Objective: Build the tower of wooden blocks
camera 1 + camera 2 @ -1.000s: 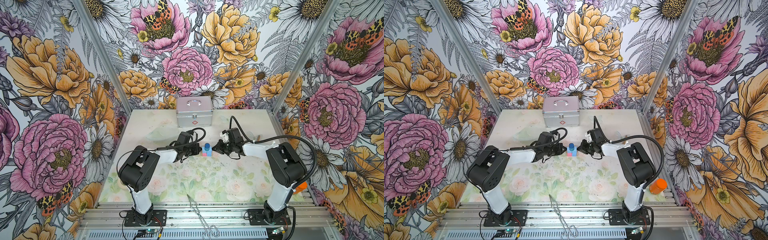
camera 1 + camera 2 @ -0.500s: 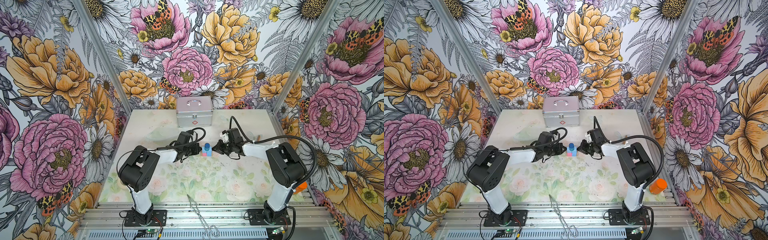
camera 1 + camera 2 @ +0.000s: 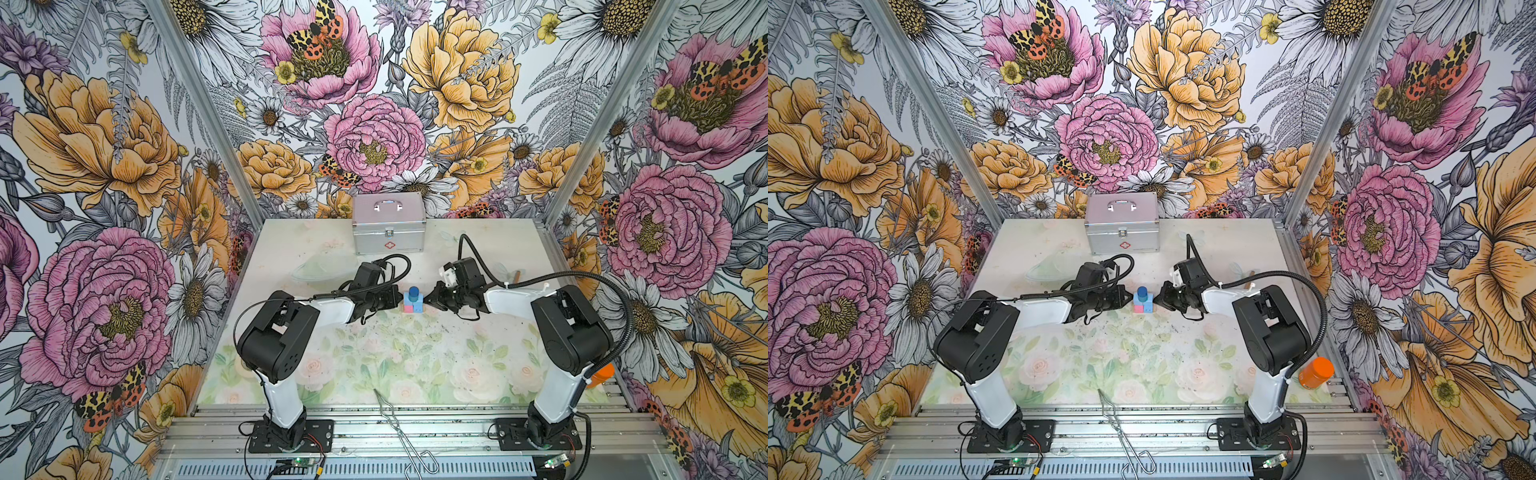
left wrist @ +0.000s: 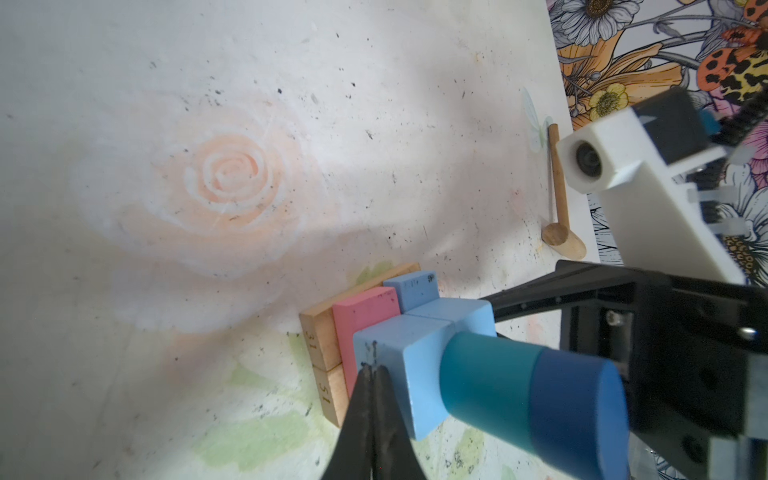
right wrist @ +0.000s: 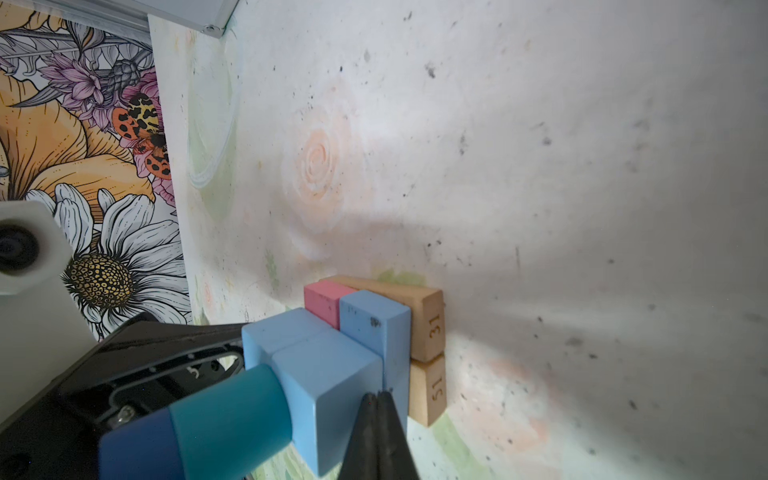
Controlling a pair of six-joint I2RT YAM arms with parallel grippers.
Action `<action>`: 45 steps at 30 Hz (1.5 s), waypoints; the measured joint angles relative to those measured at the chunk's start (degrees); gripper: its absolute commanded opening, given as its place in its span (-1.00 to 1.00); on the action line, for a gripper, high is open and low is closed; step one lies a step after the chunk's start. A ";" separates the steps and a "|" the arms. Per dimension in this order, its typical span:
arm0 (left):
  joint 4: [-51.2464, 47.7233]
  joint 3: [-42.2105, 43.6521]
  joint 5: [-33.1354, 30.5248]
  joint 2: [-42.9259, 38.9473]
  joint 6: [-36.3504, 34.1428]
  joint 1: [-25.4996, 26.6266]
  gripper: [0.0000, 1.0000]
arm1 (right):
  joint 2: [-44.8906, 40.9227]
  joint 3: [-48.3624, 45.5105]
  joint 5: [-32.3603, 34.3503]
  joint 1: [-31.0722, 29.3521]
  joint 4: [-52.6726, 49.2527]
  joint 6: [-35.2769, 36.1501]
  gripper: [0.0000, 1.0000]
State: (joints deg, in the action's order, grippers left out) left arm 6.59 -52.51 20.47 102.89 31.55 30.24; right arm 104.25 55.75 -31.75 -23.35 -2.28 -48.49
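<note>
Nothing has moved since a moment ago: the left gripper (image 4: 370, 369) and right gripper (image 5: 377, 397), both clenched and empty, touch the tower (image 3: 412, 298) standing between them, probably to square it up.

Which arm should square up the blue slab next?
Right, likely: the shut right gripper sits beside the blue slab; the left gripper is across the tower, by the pink slab.

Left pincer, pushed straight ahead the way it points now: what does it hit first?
The light blue wooden cube in the small block tower. The shut left pincer seems to sit right at its side, contact unclear.
</note>
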 measured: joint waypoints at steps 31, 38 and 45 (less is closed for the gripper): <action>-0.94 0.00 0.00 0.00 -0.09 0.00 -1.00 | -2.60 -1.22 0.42 1.31 -0.24 0.07 -1.00; -2.89 0.02 -0.13 -0.48 -0.76 -0.90 -1.00 | -4.72 -1.25 0.66 2.36 -1.42 0.61 -1.00; -5.11 1.51 -1.46 -7.80 -2.27 -4.26 -1.00 | -10.78 -2.47 2.27 5.46 -4.35 2.58 -1.00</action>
State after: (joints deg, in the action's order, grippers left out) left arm 1.48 -51.00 19.00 95.09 29.28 25.98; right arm 93.47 53.28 -29.47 -17.89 -6.63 -45.91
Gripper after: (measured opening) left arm 0.046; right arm 0.046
